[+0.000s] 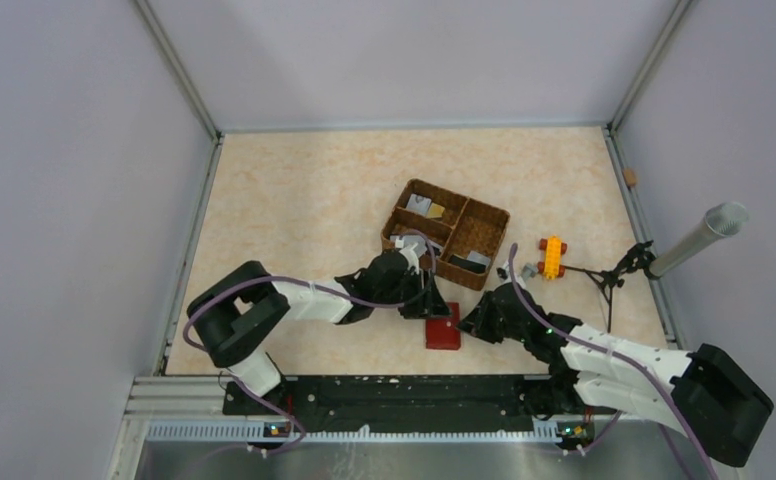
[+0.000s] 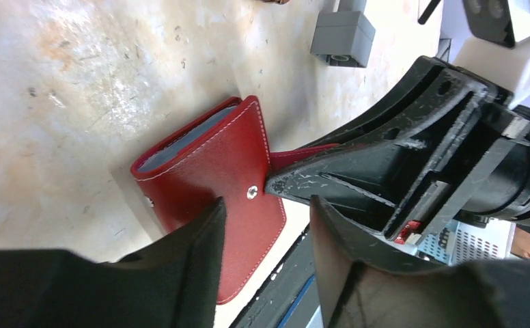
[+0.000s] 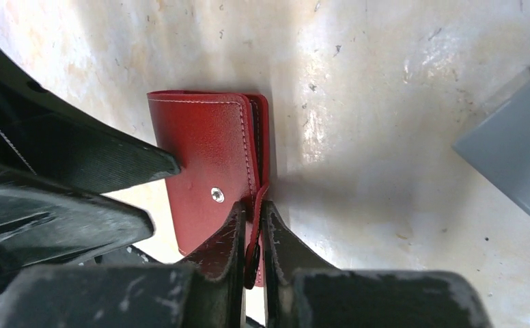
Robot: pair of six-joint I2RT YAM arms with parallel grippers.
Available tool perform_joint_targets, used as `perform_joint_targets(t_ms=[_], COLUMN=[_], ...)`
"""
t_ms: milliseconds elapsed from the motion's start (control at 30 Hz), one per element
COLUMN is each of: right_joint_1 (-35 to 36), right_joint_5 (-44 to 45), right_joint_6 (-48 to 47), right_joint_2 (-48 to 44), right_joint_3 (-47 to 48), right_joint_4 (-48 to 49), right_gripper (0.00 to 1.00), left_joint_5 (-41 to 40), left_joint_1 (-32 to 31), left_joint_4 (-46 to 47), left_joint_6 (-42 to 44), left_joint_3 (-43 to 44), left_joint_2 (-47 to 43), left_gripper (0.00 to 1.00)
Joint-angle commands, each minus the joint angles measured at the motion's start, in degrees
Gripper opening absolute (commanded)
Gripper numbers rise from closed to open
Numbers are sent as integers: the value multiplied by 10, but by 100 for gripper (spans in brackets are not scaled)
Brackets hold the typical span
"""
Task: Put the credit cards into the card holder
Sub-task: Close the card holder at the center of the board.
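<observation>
The dark red card holder (image 1: 442,330) lies folded shut on the table near the front edge, its snap stud showing. My right gripper (image 3: 253,229) is shut on the card holder's snap tab (image 3: 256,205), pinched upright between its fingers. It shows as a black gripper in the left wrist view (image 2: 385,164), at the holder's (image 2: 207,171) right edge. My left gripper (image 2: 266,229) is open just above the holder's far left corner and holds nothing. The credit cards (image 1: 420,205) lie in the compartments of the wicker basket (image 1: 489,215): grey, gold-tan (image 1: 436,211) and dark (image 1: 469,262).
A yellow toy (image 1: 552,257) and a small grey block (image 1: 527,270) lie right of the basket. A small black tripod (image 1: 614,275) with a grey cylinder (image 1: 699,235) stands at the right wall. The dark base rail (image 1: 384,390) runs right below the holder.
</observation>
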Motion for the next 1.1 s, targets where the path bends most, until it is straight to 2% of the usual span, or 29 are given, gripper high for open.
perform_joint_targets(t_ms=[0, 167, 367, 567, 700, 767, 1067], right_joint_1=[-3, -2, -3, -3, -3, -3, -3], right_joint_5=[34, 39, 40, 42, 37, 33, 16], right_joint_6=[-12, -8, 0, 2, 7, 11, 29], right_joint_2=[32, 41, 39, 41, 41, 41, 44], right_joint_3=[-9, -15, -24, -25, -28, -31, -48], right_joint_4=[-41, -34, -25, -26, -13, -5, 40], right_gripper=[0, 0, 0, 0, 0, 0, 0], left_joint_5=[-54, -104, -119, -99, -53, -44, -39], left_joint_1=[0, 4, 7, 7, 7, 7, 6], left_joint_4=[-65, -98, -38, 27, 116, 132, 229], left_joint_6=[44, 21, -53, -94, -125, -131, -139], left_joint_3=[23, -18, -95, -118, -126, -124, -141], left_joint_2=[-65, -104, -119, -93, -47, -33, -33], left_gripper=[53, 54, 57, 59, 56, 54, 45])
